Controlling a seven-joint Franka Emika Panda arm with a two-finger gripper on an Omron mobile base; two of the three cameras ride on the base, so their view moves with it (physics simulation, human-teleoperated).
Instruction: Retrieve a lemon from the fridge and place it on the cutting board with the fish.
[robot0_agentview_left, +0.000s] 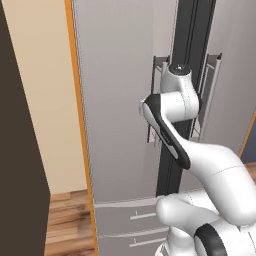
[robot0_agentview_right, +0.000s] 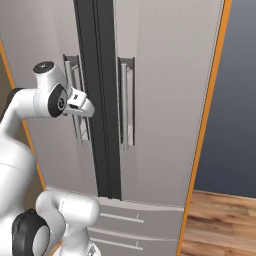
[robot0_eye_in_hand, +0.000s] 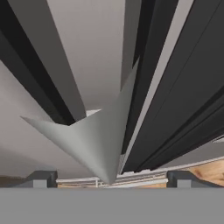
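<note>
Gripper (robot0_eye_in_hand: 107, 178) spread wide at the fridge's (robot0_agentview_right: 165, 100) left handle (robot0_agentview_right: 78, 100); closing off-centre, its fingers could slip off the bar.

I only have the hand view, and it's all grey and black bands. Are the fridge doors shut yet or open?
Observer: Both doors of the fridge are shut. In the right base view the dark seam between them runs top to bottom with no gap.
Operator: Which handle am I lined up with?
Observer: The gripper is at the left door's handle, about halfway up it. I cannot tell whether it touches. The right door's handle stands apart from it.
Operator: Anything below the doors?
Observer: Two grey drawers, both shut, sit under the doors, above a wooden floor.
</note>
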